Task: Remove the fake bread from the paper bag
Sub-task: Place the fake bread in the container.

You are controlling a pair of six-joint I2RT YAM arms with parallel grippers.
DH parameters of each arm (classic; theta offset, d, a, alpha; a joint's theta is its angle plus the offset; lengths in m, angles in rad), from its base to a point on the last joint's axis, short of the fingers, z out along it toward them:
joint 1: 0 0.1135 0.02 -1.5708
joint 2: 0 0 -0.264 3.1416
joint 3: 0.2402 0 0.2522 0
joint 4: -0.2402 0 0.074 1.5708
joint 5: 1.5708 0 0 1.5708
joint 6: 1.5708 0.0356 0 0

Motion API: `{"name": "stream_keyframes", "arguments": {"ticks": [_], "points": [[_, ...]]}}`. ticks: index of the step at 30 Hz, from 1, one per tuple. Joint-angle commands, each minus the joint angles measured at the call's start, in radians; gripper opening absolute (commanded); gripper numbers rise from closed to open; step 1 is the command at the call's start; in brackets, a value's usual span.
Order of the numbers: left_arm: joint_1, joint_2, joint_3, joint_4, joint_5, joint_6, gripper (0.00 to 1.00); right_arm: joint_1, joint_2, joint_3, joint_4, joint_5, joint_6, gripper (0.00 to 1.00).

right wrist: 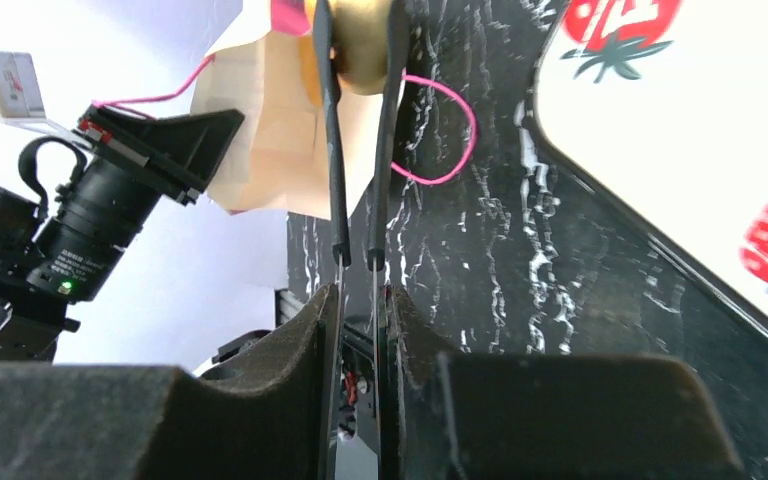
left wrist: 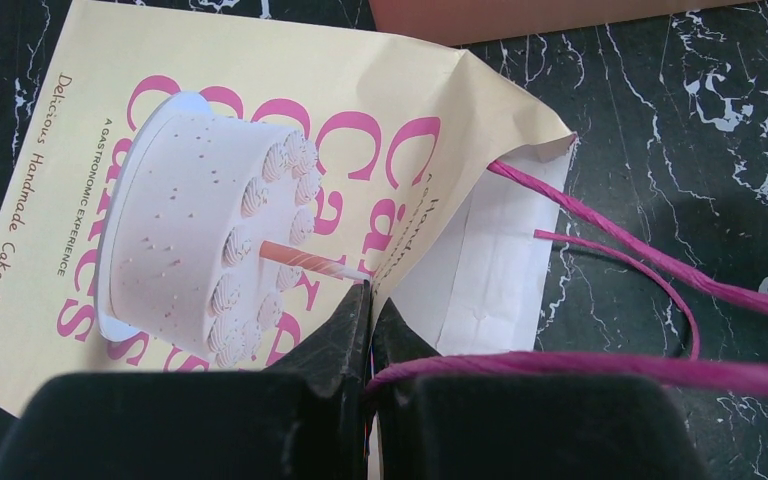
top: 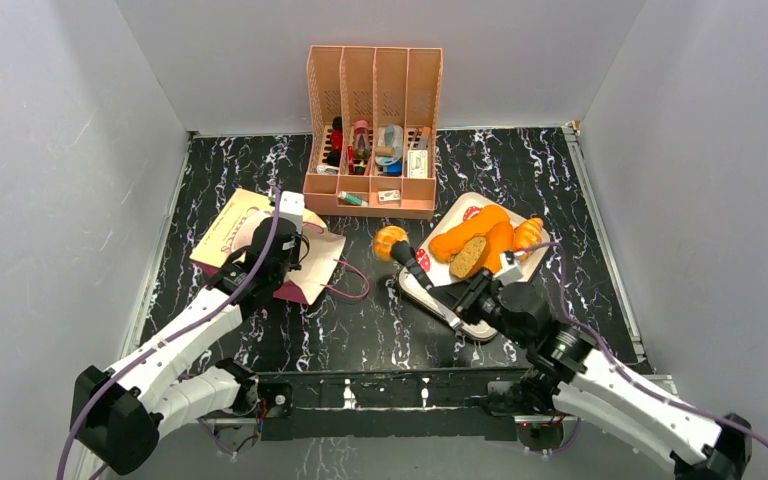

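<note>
Left gripper first: its jaws are pressed tight together at the lip of the paper bag. A pink cord handle comes out from between the fingers, so it has the bag pinched at the mouth. The white inside of the bag shows just beside the fingertips, and the cake print faces up.

Over to the right gripper. Its jaws are narrow and clamped on the handles of a pair of black tongs. At the far end the tong blades squeeze a small golden roll, one piece of the fake bread.

Now taking the white strawberry-print tray as our marker. The roll hangs in the tongs just off the tray's left edge, between the tray and the bag's open mouth. The bag lies flat on the black marbled table, well to the left of the tray. On the tray sit two long orange loaves, a brown slice leaning against them and a croissant at the right rim. Beyond the tray's far left corner stands the peach file organiser.
</note>
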Motion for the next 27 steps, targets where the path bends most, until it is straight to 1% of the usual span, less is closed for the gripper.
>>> {"name": "stream_keyframes", "arguments": {"ticks": [1, 5, 7, 13, 19, 21, 22, 24, 27], "points": [[0.000, -0.018, 0.032, 0.014, -0.004, 0.021, 0.00, 0.002, -0.228, 0.017, -0.284, 0.167, 0.046, 0.00], [0.001, -0.028, 0.034, 0.011, 0.007, 0.028, 0.00, 0.002, -0.330, 0.014, -0.407, 0.203, 0.098, 0.00], [0.000, -0.030, 0.036, 0.013, 0.015, 0.030, 0.00, 0.001, -0.359, -0.033, -0.432, 0.205, 0.120, 0.00], [0.000, -0.038, 0.046, 0.015, 0.034, 0.035, 0.00, 0.002, -0.360, -0.049, -0.498, 0.196, 0.166, 0.00], [0.000, -0.050, 0.059, 0.012, 0.051, 0.046, 0.00, 0.002, -0.355, -0.077, -0.495, 0.194, 0.196, 0.00], [0.000, -0.053, 0.065, 0.012, 0.055, 0.049, 0.00, 0.002, -0.347, -0.082, -0.505, 0.189, 0.209, 0.07], [0.000, -0.056, 0.068, 0.014, 0.059, 0.051, 0.00, 0.002, -0.341, -0.084, -0.524, 0.184, 0.219, 0.20], [0.000, -0.055, 0.067, 0.015, 0.062, 0.053, 0.00, 0.001, -0.346, -0.084, -0.536, 0.179, 0.226, 0.25], [0.001, -0.056, 0.061, 0.020, 0.065, 0.054, 0.00, 0.001, -0.361, -0.084, -0.558, 0.180, 0.241, 0.29]]}}
